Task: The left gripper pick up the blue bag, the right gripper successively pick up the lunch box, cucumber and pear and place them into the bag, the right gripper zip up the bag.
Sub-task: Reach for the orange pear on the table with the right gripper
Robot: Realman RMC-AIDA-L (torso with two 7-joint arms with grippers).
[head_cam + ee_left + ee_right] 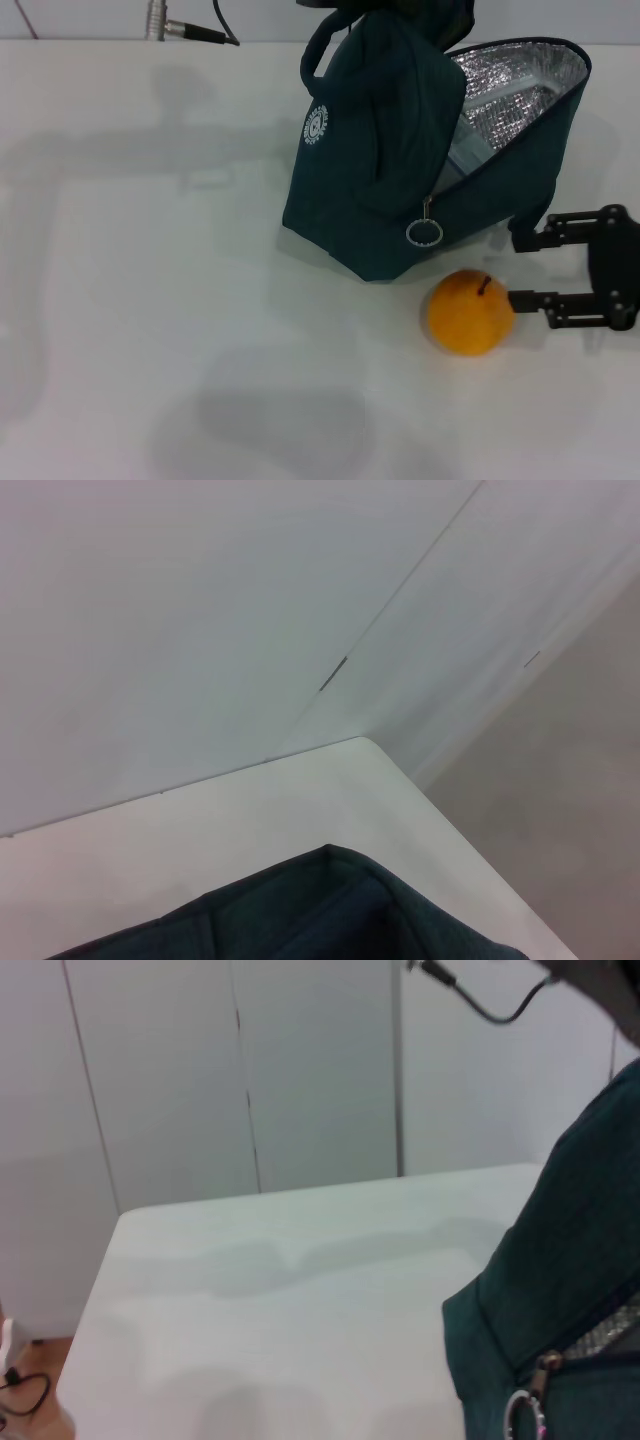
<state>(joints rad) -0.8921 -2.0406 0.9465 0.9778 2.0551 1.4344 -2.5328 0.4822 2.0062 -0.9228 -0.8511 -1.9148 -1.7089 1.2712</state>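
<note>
The blue bag (375, 170) stands at the table's far middle, its mouth open to the right and showing silver foil lining (510, 95). Its ring zip pull (424, 232) hangs at the front. The bag's top runs out of the head view, and the left gripper is not visible. The pear (470, 312) rests on the table just in front of the bag. My right gripper (520, 268) is open at the right edge, its nearer fingertip (518, 297) above the pear's upper right side. A pale edge (468, 155) shows inside the bag. Lunch box and cucumber are hidden.
A silver connector with a black cable (185, 28) hangs in the air. The right wrist view shows the bag's side (560, 1290), its zip ring (520, 1415) and bare white table (280, 1310). Bag fabric (330, 910) and a table corner (360, 745) show below white wall in the left wrist view.
</note>
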